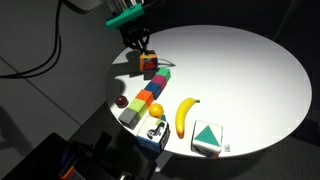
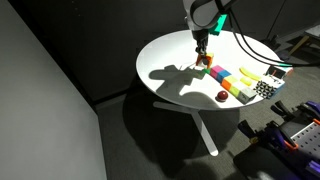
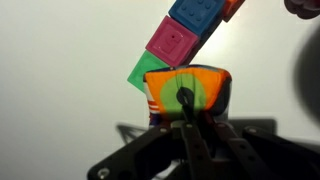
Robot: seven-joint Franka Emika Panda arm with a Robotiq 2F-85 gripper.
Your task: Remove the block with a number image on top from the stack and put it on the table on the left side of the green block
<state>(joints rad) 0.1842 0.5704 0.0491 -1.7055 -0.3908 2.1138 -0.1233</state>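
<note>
**Claw** (image 1: 146,56): one, above the tabletop (image 1: 240,70), clamped on the block with a number image. In the wrist view the cube's green picture face sits centred, with orange edges at either side. The cube hangs above the tabletop; how far above cannot be told.

**Green block** (image 3: 138,72): immediately beyond the claw; contact with the held cube unclear. A magenta block (image 3: 172,42) and a blue block (image 3: 200,12) lie farther out along the same line.

**Hazards, as judged:**
- Release from any height may let the cube tumble off its spot.
- The claw spreading may nudge the green block.
- A cube pressed against its neighbour may drag it along on withdrawal.
</note>
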